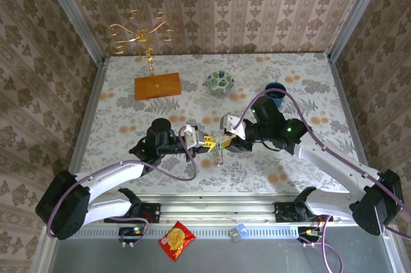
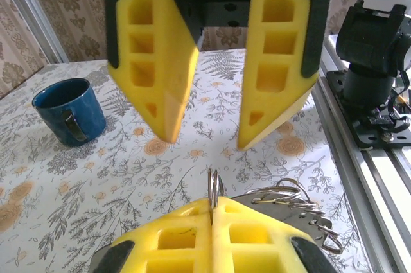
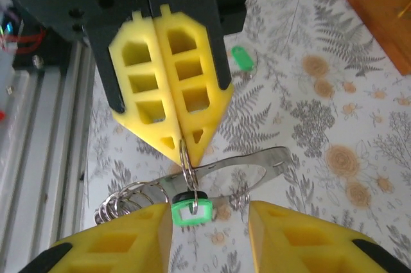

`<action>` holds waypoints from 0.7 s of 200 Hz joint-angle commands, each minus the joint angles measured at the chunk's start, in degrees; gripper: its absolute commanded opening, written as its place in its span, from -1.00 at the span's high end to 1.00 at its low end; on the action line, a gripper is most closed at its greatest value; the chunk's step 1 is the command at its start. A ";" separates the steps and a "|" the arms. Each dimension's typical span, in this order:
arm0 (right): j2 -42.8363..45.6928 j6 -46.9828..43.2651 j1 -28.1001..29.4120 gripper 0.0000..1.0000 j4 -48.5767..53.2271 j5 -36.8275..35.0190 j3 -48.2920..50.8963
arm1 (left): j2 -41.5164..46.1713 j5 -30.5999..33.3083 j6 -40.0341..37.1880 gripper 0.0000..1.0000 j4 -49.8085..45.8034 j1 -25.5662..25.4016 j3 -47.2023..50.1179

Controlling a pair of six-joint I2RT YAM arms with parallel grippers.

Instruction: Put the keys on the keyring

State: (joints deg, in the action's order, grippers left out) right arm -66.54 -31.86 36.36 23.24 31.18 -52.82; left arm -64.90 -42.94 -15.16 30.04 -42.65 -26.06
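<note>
While level, end effector [image 3: 182,146] on keyring [image 3: 260,160]

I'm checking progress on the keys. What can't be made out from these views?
Right wrist: whether the hanging key is threaded on the split ring or the keyring is too small to tell; the second key is blurred.
Left wrist: the split ring's lower part is hidden between the left gripper's fingers, which also hide the hanging key.
Top view: keyring and keys are too small to separate.
</note>
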 commanded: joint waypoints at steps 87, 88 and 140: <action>-0.59 7.95 -0.71 0.52 -15.16 7.57 6.21 | -1.96 -1.76 9.60 1.00 19.31 0.45 4.62; -0.60 7.95 -0.73 0.53 -15.16 7.58 6.18 | -1.97 -1.78 9.56 1.00 19.33 0.46 4.62; -1.14 7.56 -0.76 1.00 -14.68 8.67 5.21 | -2.24 -1.73 9.84 1.00 20.02 0.48 4.53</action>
State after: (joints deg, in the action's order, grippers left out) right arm -67.20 -24.64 35.81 9.13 37.60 -46.76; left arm -67.09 -43.35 -6.72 45.78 -42.33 -21.69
